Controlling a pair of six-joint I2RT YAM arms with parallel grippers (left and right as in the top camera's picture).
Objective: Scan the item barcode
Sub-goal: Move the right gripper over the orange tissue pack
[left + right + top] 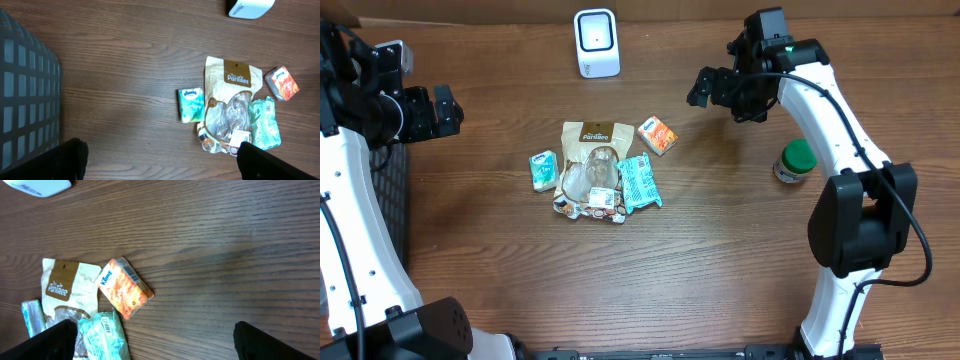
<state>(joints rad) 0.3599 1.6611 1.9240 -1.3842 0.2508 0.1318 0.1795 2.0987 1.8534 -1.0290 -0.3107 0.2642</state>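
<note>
**Step in hand:** approach, before the grasp. Nothing has been picked up yet.

- The right gripper (703, 90) hangs above the worktop (770, 260) with its fingers (50, 340) released and empty.
- The left gripper (445, 110) is well apart at the worktop's left side, also released and empty.

**Location of item:** the likely target is the orange Kleenex pack (125, 287). It lies flat at the right edge of the item pile, just beside the Pantree pouch (588, 140) and below the white barcode scanner (597, 42).

**Orientation:** in the right wrist view the pack's long axis runs diagonally, upper left to lower right. Its barcode (131, 272) is exposed along the upper-right long edge.

**Next move:**
1. Bring the right gripper down over the pack.
2. Turn the fingers to span its short axis.
3. Grip it clear of the pouch.
4. Lift it and present the barcode face to the scanner window.
</note>
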